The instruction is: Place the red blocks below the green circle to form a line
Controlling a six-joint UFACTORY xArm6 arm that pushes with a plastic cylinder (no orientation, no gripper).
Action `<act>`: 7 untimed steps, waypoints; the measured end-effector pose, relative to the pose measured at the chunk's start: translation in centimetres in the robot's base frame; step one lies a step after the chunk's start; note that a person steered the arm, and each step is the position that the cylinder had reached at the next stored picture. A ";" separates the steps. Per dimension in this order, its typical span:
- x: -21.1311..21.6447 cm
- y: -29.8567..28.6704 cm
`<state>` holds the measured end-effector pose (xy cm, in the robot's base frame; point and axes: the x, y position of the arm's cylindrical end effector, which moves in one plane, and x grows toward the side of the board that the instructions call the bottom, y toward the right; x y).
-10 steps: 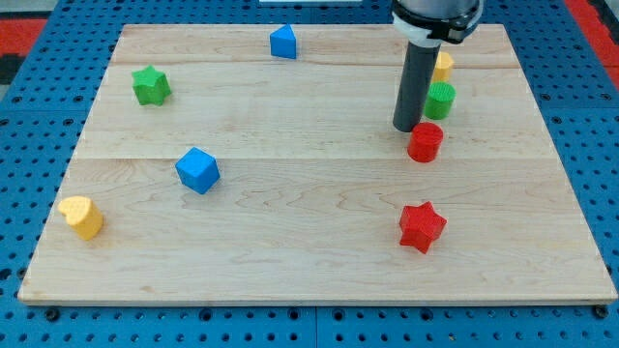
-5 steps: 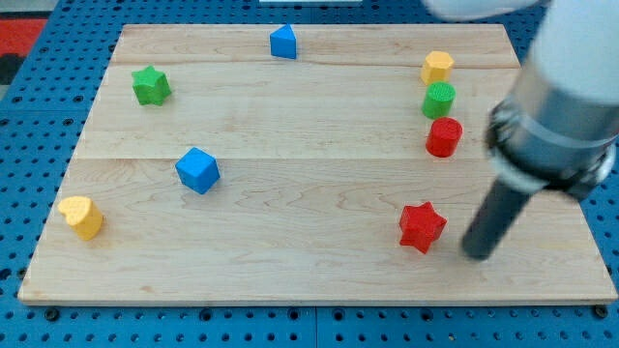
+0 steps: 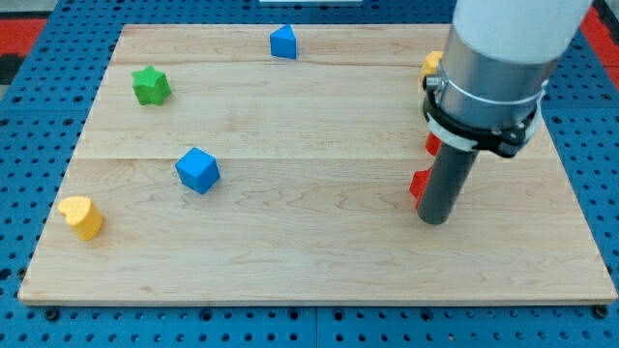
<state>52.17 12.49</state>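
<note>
Pale wood desk (image 3: 290,242) on blue pegboard, red patches at top corners of view.

Task items: only slivers of red visible. One red block (image 3: 419,184), shape not readable, pokes out at view's left edge of rod, touching or just beside it. Second red sliver (image 3: 431,145) above it, under the arm's collar; shape also not readable. Green circle not visible, presumably behind arm body; can't confirm.

Hidden/cut off: arm housing covers most of desk's right-top area. Yellow block (image 3: 431,65) shows only as a small edge at view's left of housing.

No claw on this rig, so no open/closed state to log; straight dark rod only. My tip (image 3: 435,221) rests on desk in right half of view, just below and to view's right of lower red block. Contact between rod and that block likely but not certain.

Elsewhere, well apart from tip: blue block (image 3: 282,42) at top edge, green star (image 3: 151,85) upper left, blue cube (image 3: 197,170) mid-left, yellow block (image 3: 81,217) lower left.
</note>
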 end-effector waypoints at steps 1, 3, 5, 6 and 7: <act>0.5 -4.9; 1.1 -6.1; -0.4 -0.8; -0.8 -1.4; -2.4 3.2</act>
